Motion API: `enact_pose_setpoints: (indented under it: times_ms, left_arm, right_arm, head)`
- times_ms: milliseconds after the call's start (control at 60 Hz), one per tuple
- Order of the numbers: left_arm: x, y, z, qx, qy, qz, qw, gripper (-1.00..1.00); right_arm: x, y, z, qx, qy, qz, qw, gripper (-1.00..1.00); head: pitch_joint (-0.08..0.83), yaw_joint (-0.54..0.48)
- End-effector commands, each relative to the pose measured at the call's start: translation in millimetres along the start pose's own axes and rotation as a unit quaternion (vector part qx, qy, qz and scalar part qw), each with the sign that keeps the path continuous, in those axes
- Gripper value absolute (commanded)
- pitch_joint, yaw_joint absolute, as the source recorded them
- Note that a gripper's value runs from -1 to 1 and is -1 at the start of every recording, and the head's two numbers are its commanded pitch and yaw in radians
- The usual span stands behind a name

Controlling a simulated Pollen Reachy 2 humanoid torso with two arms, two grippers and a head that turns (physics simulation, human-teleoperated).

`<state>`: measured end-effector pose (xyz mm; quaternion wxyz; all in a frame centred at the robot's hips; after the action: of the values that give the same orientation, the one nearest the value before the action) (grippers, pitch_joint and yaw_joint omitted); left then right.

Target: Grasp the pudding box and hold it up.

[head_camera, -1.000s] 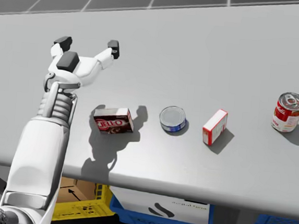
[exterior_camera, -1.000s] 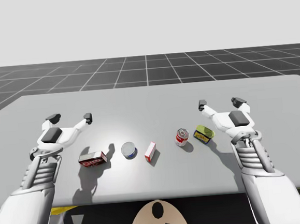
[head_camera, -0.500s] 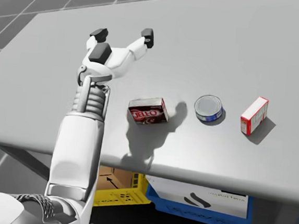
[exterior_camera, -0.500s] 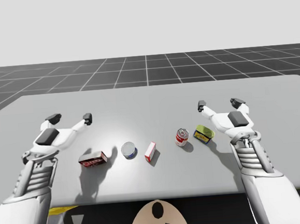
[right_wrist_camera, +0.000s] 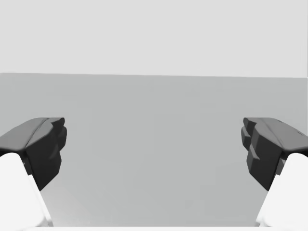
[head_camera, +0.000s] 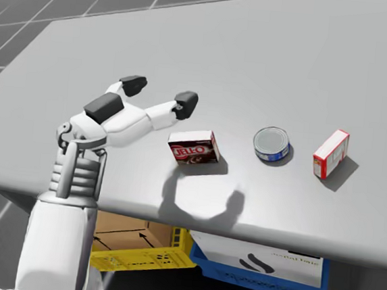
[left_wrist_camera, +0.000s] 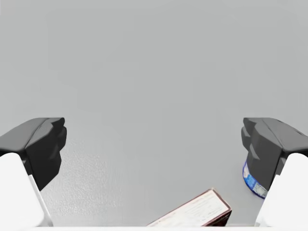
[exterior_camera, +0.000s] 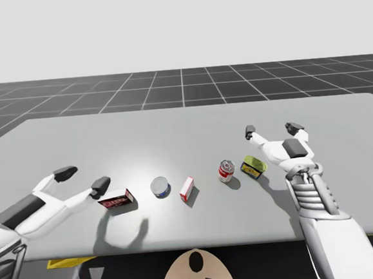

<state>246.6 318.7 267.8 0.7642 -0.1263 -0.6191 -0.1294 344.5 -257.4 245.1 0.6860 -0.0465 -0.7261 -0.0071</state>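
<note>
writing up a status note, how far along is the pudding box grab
Done: nothing gripped so far; the pudding box lies on the table. In hand: my left gripper is open and close beside the box, not yet around it. Left: bracket the box, shut on it, lift it. My right gripper is open, far from the box.

Dark-red pudding box (standing on its long edge on table)

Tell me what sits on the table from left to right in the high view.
From the left: pudding box, blue can, red and white box, red can, yellow tin.
</note>
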Motion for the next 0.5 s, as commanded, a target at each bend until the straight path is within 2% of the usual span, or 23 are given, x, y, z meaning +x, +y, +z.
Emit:
enact_pose_setpoints:
  times_ms: [17, 150, 200, 283, 500]
  left_arm:
    - [-21, -1.4, 33, -0.063, 0.039, -0.022, 0.997, -1.0]
    - [-46, 8.0, 41, -0.119, 0.079, -0.043, 0.989, -1.0]
    - [-55, 14.4, 42, -0.142, 0.093, -0.04, 0.985, -1.0]
    - [-65, 23.2, 41, -0.143, 0.103, -0.041, 0.984, -1.0]
    - [-81, 42.4, 23, -0.161, 0.105, -0.026, 0.981, -1.0]
  right_arm:
    - [-1, 0.4, -1, 0.0, 0.001, 0.001, 1.0, -1.0]
    - [-1, 0.4, -1, 0.0, 0.001, 0.001, 1.0, -1.0]
    - [-1, 0.4, -1, 0.0, 0.001, 0.001, 1.0, -1.0]
    - [-2, 0.5, -2, 0.0, 0.001, 0.002, 1.0, -1.0]
    - [-2, 0.2, -2, 0.0, 0.002, 0.001, 1.0, -1.0]
  head:
    - [0.756, 0.43]
    - [0.756, 0.43]
    - [0.755, 0.43]
    - [0.755, 0.43]
    - [0.754, 0.43]
